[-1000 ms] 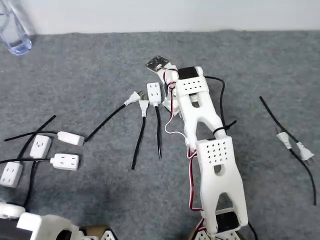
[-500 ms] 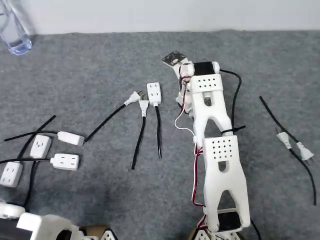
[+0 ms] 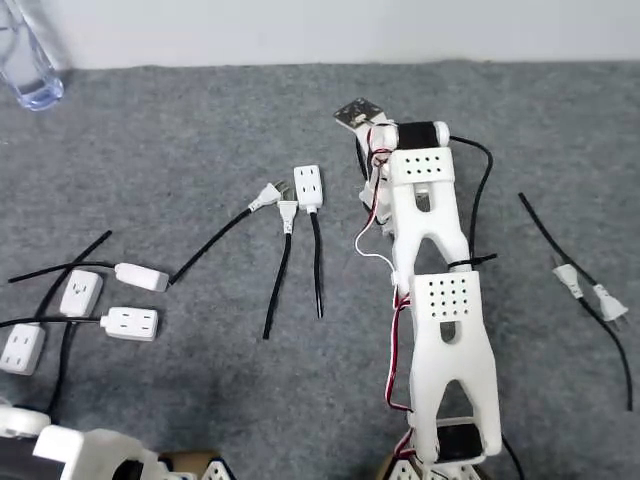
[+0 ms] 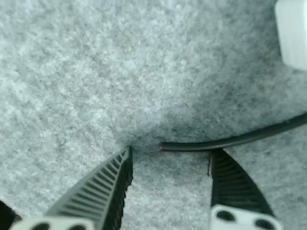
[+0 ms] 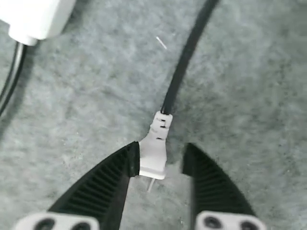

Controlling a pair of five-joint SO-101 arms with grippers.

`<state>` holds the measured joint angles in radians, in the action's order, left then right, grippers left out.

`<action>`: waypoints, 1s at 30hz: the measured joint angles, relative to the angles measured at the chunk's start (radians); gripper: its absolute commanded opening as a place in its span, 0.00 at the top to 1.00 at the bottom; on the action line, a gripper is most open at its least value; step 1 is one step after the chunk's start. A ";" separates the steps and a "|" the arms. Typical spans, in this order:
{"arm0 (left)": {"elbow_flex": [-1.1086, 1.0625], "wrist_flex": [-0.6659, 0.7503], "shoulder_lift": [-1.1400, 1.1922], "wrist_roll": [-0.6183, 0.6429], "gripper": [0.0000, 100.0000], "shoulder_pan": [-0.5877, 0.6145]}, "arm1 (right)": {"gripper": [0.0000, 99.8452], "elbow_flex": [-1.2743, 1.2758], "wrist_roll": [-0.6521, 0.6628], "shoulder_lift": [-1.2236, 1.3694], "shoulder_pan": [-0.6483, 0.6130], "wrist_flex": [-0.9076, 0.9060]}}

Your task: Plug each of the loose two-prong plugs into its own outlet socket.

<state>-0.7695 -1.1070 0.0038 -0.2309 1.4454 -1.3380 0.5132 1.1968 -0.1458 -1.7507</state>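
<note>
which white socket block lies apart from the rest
The white rectangular socket block in the middle, beside two white plugs; the other blocks cluster at the left edge.

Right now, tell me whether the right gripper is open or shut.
Open: the right gripper has its fingers apart on either side of a white plug, with carpet showing beside the plug.

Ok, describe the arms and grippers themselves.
The left gripper and right gripper have black, ribbed, tapering fingers on white mounts. In the high view an arm is white plastic with dotted vent panels, with red, white and black cables running along it.
</note>
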 measured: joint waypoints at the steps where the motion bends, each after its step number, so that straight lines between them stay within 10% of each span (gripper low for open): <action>1: 0.000 0.000 0.000 0.000 0.75 0.000 | 0.68 0.000 0.000 0.000 0.005 0.000; 30: 0.000 0.000 0.000 0.000 0.75 0.000 | 0.68 0.000 0.003 -0.003 0.034 -0.002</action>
<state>-0.7695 -1.1070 0.0038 -0.2309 1.4454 -1.3380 0.5163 1.1937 -0.1120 -1.7522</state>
